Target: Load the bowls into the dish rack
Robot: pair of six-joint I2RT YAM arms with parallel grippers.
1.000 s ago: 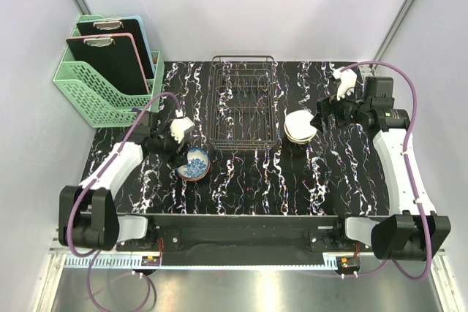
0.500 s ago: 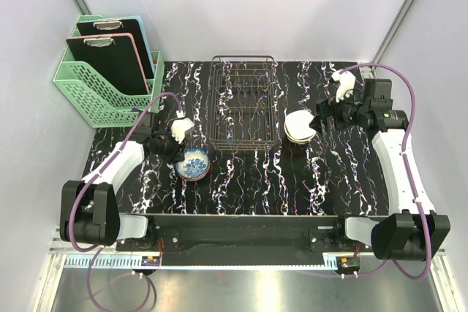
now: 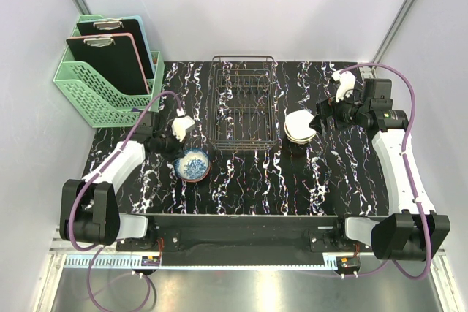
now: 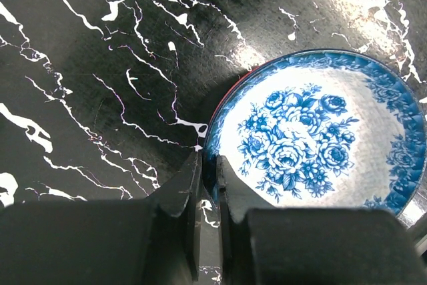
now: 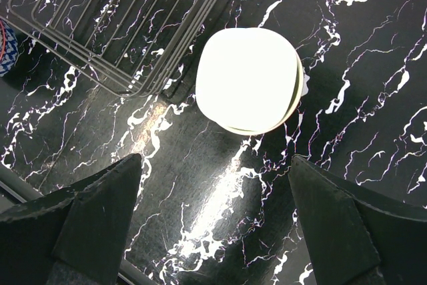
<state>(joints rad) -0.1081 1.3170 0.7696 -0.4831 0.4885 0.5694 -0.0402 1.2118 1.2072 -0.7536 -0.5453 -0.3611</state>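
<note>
Left gripper [image 4: 208, 179]: narrow, nipped on the near rim of the blue-patterned bowl [image 4: 313, 135], one finger inside the rim and one outside.
Left wrist view only: rose print inside the bowl. A thin red-orange edge shows under its left rim, possibly a second bowl nested below, too slim to be sure.
Top view only: the blue-patterned bowl lies at the near left corner of the dish rack [image 3: 243, 104], close to it but not inside.
Dish rack: dark wire, at the middle back of the desk [image 3: 256, 180], with no bowl seen in it.
Right gripper [image 5: 215, 161]: spread wide, holding nothing, hanging above the desk just short of the white bowl stack [image 5: 245, 78].
White bowl stack: just right of the rack's near right corner, on the desk. The right wrist view shows a pale greenish rim under the top bowl; the count is unclear.
Surroundings: mint basket [image 3: 91, 89] with clipboards [image 3: 110, 55] at the far left, on the desk and close to the left arm.
</note>
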